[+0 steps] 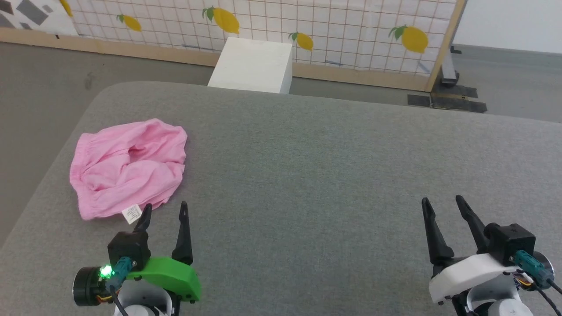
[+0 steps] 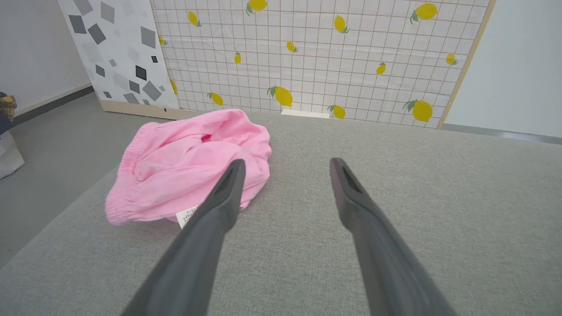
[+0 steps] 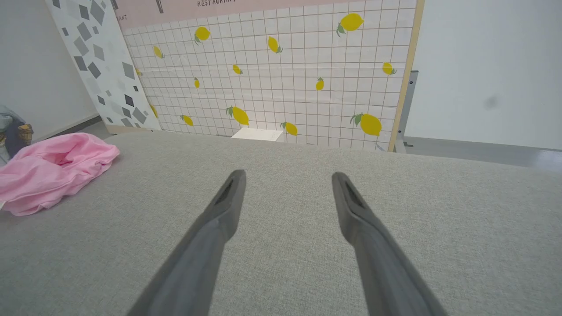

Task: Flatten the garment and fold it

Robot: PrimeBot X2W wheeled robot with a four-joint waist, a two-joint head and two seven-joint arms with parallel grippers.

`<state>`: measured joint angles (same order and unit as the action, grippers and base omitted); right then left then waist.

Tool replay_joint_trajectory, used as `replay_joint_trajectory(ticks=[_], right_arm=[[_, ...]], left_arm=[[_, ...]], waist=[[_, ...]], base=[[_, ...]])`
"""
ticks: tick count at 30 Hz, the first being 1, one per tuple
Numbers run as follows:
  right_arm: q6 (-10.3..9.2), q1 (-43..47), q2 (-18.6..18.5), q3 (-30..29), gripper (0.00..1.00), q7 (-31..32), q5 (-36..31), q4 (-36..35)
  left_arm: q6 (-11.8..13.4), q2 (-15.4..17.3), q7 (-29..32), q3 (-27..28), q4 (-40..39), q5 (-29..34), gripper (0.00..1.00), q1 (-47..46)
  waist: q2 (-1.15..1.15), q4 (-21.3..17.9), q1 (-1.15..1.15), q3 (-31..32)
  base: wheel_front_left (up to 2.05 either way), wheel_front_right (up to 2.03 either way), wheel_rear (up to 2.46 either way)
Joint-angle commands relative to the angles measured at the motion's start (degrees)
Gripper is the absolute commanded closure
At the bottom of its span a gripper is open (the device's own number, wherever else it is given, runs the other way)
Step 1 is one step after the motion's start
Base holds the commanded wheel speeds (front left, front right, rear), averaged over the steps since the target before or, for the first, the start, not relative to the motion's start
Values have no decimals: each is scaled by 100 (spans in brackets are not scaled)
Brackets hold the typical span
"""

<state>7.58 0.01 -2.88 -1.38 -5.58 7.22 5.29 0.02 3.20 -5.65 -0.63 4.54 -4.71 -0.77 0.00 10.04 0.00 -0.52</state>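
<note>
L gripper [image 1: 166,205]: fingers apart, by pink shorts [image 1: 129,169].
R gripper [image 1: 441,199]: fingers apart, far off.
Risk: I grab 2 layers, bunch gets worse.

Grey fabric surface [image 1: 333,166] with crumpled pink garment [image 1: 129,166].

This looks like a staged test room in a lab, not a lived-in home. A wood-framed standing board printed with white tiles and yellow lemons [image 1: 351,26] serves as a backdrop beside a white board scattered with grey diamond shapes [image 2: 118,52] — scenery, not real walls. Beyond them is a plain white wall [image 3: 483,66], with bare grey flooring [image 1: 39,79], black tape strips [image 1: 448,103] stuck to it, and a wide grey fabric-covered work surface [image 1: 329,153].
</note>
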Motion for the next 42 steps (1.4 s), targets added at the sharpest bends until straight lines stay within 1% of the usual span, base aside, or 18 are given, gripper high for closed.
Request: replay_joint_trajectory(ticks=[1, 24, 42], right_arm=[[-4, 58, 0, -8, 0, -66, 57, 43], [-5, 93, 0, -48, 0, -341, 102, 264], [-6, 140, 0, -68, 0, -554, 266, 421]], left_arm=[[-25, -11, -63, 12, 26, -49, 0, -65], [3, -18, -337, -6, 115, -17, 0, -104], [-8, -23, -548, -5, 259, -97, 0, -122]], waist=[[0, 73, 0, -6], [0, 554, 0, -33], [0, 893, 0, -26]], base=[[0, 0, 0], [0, 0, 0], [0, 0, 0]])
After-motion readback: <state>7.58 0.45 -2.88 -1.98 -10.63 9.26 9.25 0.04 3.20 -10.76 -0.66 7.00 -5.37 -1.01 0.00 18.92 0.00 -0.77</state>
